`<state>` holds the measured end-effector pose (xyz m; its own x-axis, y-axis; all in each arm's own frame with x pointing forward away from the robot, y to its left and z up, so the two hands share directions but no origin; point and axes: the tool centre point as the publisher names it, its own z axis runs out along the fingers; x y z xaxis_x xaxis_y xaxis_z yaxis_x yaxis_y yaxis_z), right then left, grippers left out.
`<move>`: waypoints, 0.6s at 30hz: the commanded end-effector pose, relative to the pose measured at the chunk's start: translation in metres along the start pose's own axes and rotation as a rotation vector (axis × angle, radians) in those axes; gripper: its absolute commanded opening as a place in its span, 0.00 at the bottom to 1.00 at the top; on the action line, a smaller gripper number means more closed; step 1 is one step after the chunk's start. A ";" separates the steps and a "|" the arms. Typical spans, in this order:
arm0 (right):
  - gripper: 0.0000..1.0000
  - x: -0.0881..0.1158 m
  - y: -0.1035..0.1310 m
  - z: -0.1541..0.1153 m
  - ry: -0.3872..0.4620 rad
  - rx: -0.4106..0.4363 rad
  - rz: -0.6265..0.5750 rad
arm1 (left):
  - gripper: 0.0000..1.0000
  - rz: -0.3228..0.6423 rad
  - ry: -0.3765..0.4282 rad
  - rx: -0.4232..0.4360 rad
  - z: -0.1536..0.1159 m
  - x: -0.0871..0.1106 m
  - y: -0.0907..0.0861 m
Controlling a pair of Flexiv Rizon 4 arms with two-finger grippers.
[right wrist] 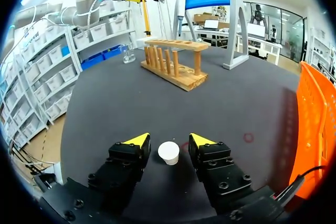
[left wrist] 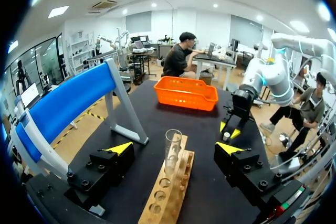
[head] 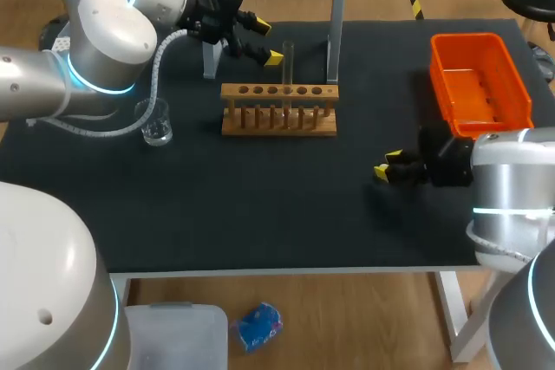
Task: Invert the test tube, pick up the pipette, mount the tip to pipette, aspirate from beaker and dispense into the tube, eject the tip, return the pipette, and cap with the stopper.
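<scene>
Left wrist view: the left gripper [left wrist: 174,148] gapes around the test tube [left wrist: 172,148] near the desk's far edge; an off-centre squeeze might tip it. The right gripper [right wrist: 169,139] is only part open.

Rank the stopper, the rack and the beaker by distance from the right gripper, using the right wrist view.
From the right gripper:
1. Stopper: on the table between its open fingers, touching neither.
2. Rack: ahead, well across the table.
3. Beaker: beyond the rack's far end.
</scene>
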<state>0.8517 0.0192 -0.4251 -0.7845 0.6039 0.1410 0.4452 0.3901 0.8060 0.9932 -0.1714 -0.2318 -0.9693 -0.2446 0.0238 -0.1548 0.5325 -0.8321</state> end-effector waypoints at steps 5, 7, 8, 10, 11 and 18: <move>0.47 -0.001 0.000 0.003 0.001 0.017 0.003 | 1.00 -0.001 0.004 -0.004 -0.001 -0.001 -0.001; 0.45 -0.001 0.000 0.003 0.000 0.018 0.004 | 1.00 -0.001 0.004 -0.004 -0.001 -0.001 -0.001; 0.44 -0.001 0.000 0.003 -0.001 0.018 0.004 | 1.00 -0.001 0.004 -0.004 -0.001 -0.001 -0.001; 0.42 -0.001 0.000 0.003 -0.002 0.018 0.003 | 1.00 -0.001 0.004 -0.004 -0.001 -0.001 -0.001; 0.42 -0.001 0.000 0.003 -0.003 0.019 0.003 | 1.00 -0.001 0.004 -0.004 -0.001 -0.001 -0.001; 0.36 -0.001 -0.001 0.001 -0.005 0.023 0.002 | 1.00 -0.001 0.004 -0.004 -0.001 -0.001 -0.001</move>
<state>0.8527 0.0197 -0.4283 -0.7804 0.6097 0.1389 0.4557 0.4025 0.7939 0.9932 -0.1713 -0.2318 -0.9693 -0.2447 0.0237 -0.1548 0.5325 -0.8321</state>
